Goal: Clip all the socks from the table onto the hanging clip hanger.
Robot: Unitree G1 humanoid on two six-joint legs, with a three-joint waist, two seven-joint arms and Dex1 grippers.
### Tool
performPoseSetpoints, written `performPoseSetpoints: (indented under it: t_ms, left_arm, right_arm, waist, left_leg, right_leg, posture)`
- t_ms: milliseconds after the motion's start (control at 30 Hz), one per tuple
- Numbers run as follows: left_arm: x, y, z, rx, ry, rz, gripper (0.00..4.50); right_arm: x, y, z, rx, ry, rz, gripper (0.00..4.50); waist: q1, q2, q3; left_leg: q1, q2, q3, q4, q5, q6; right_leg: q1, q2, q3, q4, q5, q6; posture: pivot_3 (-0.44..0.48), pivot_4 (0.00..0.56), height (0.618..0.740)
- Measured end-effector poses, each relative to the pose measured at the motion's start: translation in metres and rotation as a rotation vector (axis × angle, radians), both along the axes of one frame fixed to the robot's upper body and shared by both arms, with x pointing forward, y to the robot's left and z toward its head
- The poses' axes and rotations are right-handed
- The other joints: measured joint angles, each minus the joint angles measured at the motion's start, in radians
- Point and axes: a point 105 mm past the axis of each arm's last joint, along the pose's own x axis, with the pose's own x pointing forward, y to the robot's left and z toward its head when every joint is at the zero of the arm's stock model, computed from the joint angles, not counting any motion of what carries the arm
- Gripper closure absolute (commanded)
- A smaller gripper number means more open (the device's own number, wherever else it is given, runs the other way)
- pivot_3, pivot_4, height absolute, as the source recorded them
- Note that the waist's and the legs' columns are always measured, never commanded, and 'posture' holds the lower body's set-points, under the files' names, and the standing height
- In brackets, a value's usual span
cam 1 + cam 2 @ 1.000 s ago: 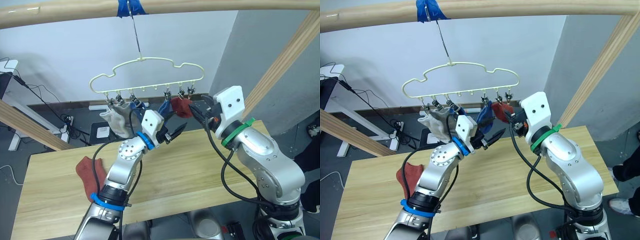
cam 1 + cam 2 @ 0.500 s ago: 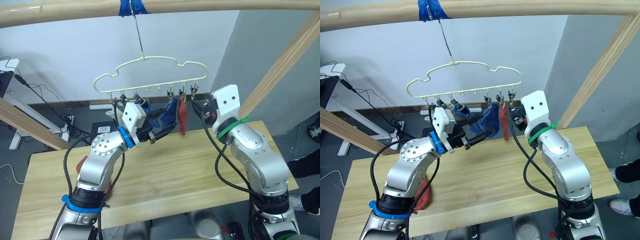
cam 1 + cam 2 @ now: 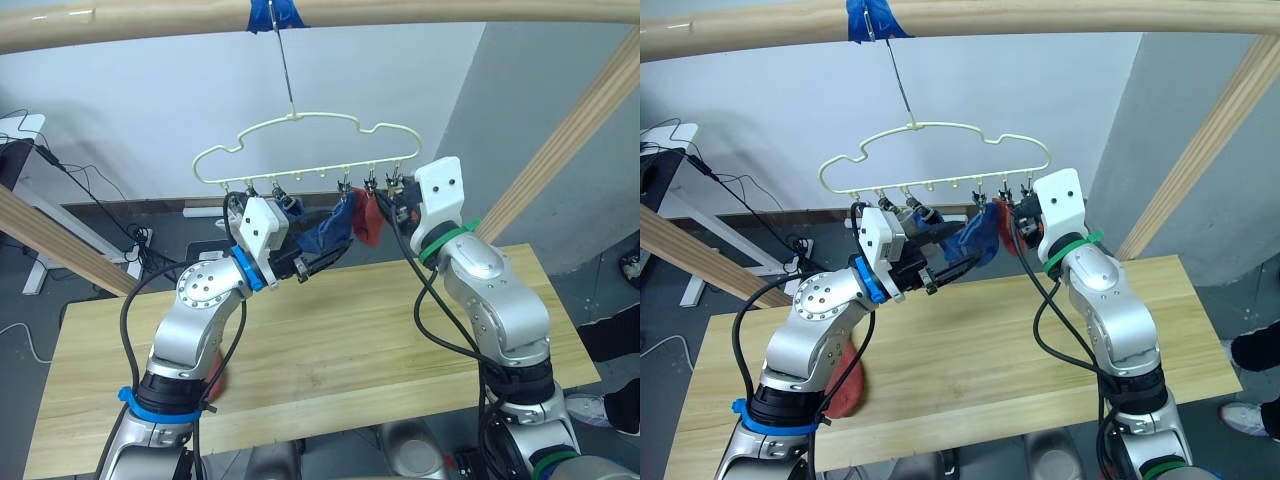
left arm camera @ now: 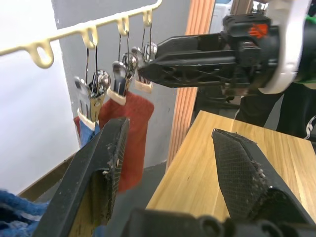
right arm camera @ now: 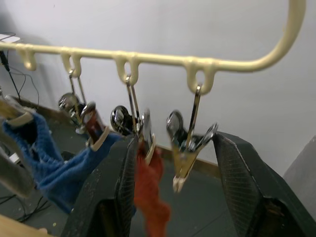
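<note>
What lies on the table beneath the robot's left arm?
A rust-red sock lies on the table, its upper part covered by the left arm; whether anything else lies under the arm cannot be seen.

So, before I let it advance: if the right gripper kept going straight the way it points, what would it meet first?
Probably the empty end clip of the clip hanger, hanging between the open right gripper's fingers. The clipped rust-red sock hangs beside it, though depth is hard to judge.

1 clip hanger (image 3: 300, 150), 1 table (image 3: 350, 350), 2 rust-red socks (image 3: 368, 218).
</note>
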Motion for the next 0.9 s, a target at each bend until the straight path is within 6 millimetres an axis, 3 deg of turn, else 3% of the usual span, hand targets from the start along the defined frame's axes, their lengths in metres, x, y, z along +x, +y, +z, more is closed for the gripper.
performPoseSetpoints:
  t_ms: [533, 900]
  left_arm:
    - [0.0, -0.001, 0.001, 0.004, -0.009, -0.003, 1.52]
    - [0.002, -0.001, 0.001, 0.006, -0.01, -0.003, 1.52]
  right_arm:
    - [0.006, -0.01, 0.005, 0.036, -0.029, -0.077, 2.05]
    - [-0.012, -0.007, 0.003, 0.01, -0.035, 0.016, 2.05]
  waist:
    - [0.001, 0.0, 0.0]
    - [0.001, 0.0, 0.0]
  left_leg:
    - [0.0, 0.0, 0.0, 0.0, 0.0, 0.0]
    - [0.0, 0.0, 0.0, 0.0, 0.0, 0.0]
  right_leg:
    - [0.0, 0.0, 0.0, 0.0, 0.0, 0.0]
    - [0.0, 0.0, 0.0, 0.001, 0.0, 0.0]
  posture:
    - [-0.276, 0.227, 0.74]
    - [-0.279, 0.227, 0.74]
